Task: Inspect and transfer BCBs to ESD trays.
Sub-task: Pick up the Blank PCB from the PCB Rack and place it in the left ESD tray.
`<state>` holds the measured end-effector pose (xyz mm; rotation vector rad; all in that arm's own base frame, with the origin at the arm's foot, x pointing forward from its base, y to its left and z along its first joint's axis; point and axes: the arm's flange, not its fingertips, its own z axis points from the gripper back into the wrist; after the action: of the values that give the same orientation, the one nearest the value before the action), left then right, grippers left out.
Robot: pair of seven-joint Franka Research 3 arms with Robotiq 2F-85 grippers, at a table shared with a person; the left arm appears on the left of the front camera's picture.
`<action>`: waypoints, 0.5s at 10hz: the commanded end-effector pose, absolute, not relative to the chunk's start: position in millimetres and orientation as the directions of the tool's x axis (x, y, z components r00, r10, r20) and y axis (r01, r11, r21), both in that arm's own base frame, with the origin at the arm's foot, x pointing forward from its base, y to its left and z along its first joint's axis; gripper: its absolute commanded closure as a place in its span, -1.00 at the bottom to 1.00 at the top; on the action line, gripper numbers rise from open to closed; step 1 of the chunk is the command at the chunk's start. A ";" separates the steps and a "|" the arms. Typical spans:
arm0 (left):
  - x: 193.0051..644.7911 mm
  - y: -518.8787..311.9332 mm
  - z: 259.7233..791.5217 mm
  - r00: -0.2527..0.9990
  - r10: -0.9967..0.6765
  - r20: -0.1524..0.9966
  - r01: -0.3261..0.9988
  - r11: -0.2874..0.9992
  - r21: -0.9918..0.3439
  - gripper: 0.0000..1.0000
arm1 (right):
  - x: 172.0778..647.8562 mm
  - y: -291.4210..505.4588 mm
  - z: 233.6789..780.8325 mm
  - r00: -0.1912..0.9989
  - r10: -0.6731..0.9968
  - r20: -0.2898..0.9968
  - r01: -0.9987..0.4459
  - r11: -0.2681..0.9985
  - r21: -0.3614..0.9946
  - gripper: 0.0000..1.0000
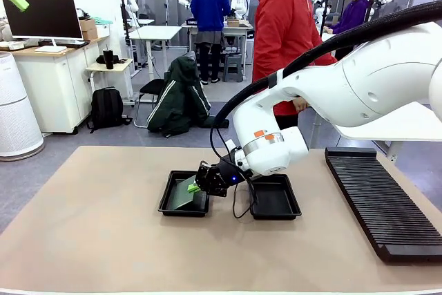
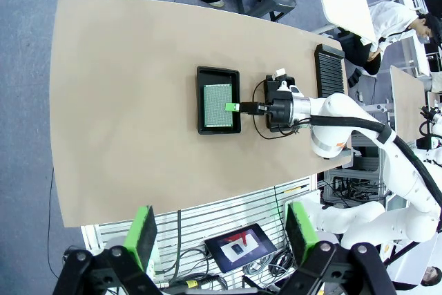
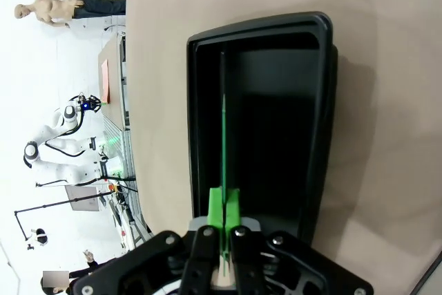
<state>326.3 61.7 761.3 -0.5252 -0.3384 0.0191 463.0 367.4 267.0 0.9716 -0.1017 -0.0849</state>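
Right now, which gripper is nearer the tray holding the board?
Right. The right gripper is at that ESD tray, shut on the BCB inside it; the left gripper hangs open high above the table.

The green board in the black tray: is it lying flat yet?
Tilted. The right hand holds one edge of the board up; the opposite edge sits in the tray.
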 end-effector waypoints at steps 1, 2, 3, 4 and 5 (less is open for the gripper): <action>325.1 62.3 759.8 0.945 0.104 0.311 0.068 0.866 -0.496 -1.00 | 463.0 367.4 267.0 0.992 -0.117 0.048 0.026 0.561 0.827 0.96; 325.1 62.3 759.8 0.945 0.104 0.311 0.068 0.866 -0.496 -1.00 | 465.0 372.9 275.8 0.991 -0.130 0.032 0.051 0.586 0.809 0.96; 325.1 62.3 759.8 0.945 0.104 0.311 0.068 0.866 -0.496 -1.00 | 465.4 374.7 280.0 0.991 -0.130 0.029 0.056 0.604 0.795 0.80; 325.1 62.3 759.8 0.945 0.104 0.311 0.068 0.866 -0.496 -1.00 | 465.7 376.3 283.4 0.992 -0.120 0.030 0.052 0.620 0.783 0.78; 325.1 62.3 759.8 0.945 0.104 0.311 0.068 0.866 -0.496 -1.00 | 466.3 378.6 286.6 0.993 -0.113 0.034 0.046 0.634 0.772 0.62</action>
<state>326.3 61.7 761.3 -0.5252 -0.3384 0.0191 463.7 371.4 275.4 0.9235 -0.0826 -0.0791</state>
